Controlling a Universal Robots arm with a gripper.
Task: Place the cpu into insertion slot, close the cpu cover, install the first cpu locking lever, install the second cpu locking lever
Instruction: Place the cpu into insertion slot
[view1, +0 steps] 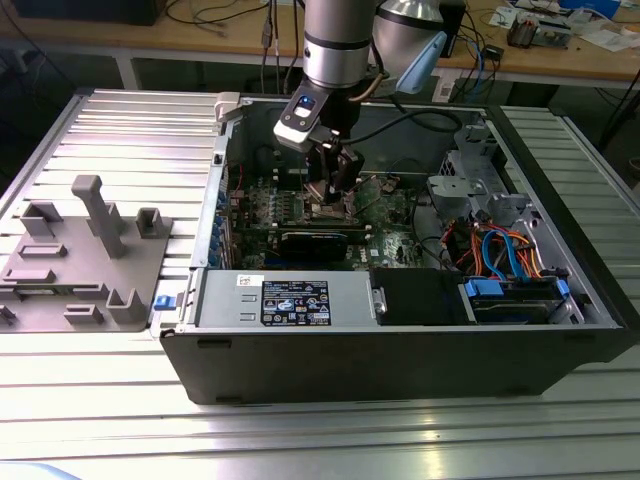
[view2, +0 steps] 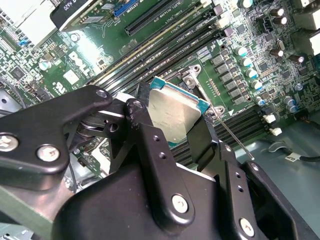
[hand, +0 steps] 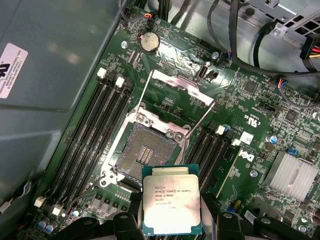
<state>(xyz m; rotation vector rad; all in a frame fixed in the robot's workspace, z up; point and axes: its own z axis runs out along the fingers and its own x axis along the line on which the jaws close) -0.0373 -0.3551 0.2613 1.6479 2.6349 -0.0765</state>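
Holder tray (view1: 85, 250): grey, on the table at the exterior view's left, outside the case.
Case (view1: 400, 370): open. The arm reaches down into it, roughly mid-board.
Gripper (view1: 333, 188): low over the green board. In the second wrist view the black fingers (view2: 145, 135) pinch the chip by two opposite edges.
Chip (hand: 171, 205): in the grip, metal top up, clear of the board, not seated.
Socket (hand: 144, 152): open and bare. In the first wrist view it lies just ahead of the chip, out past the fingertips, and the chip's leading edge only overlaps its near rim.
Alignment: my read is that the chip's edges sit slightly skewed to the socket's.
Cover plate (hand: 182, 89): flipped up, beyond the socket on the same line.
Levers (hand: 141, 97): both unlatched, flanking the socket.
Cables (view1: 500, 250): at the exterior view's right, well apart.
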